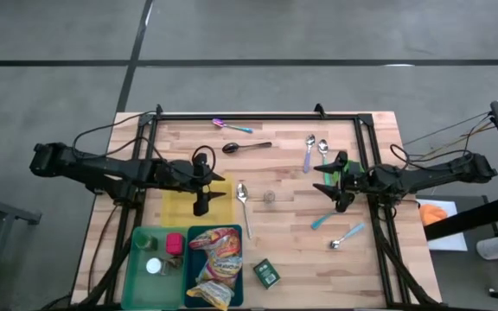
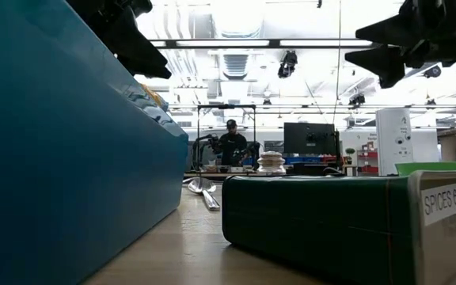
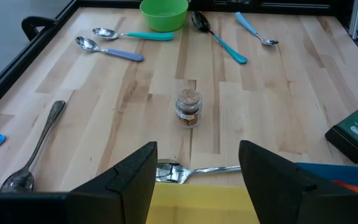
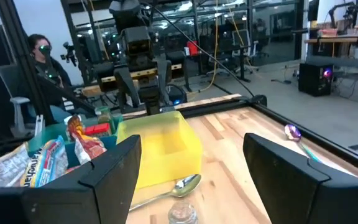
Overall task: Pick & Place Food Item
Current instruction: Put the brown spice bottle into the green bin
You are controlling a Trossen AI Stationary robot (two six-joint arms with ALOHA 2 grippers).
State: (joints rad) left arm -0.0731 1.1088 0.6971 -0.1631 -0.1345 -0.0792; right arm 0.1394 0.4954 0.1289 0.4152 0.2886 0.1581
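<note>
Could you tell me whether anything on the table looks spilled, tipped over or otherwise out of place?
Nothing looks spilled or damaged. The small glass spice jar stands upright mid-table; several spoons lie scattered flat at various angles.

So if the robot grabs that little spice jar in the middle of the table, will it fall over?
The small spice jar stands upright alone on the wood, so a sideways bump would probably tip it. Being round, it would likely roll then. It looks like glass, so possibly slippery and breakable.

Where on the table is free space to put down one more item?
Bare wood lies between the small spice jar, the green tin and the teal spoon. It is crowded near the blue bin and green bin.
</note>
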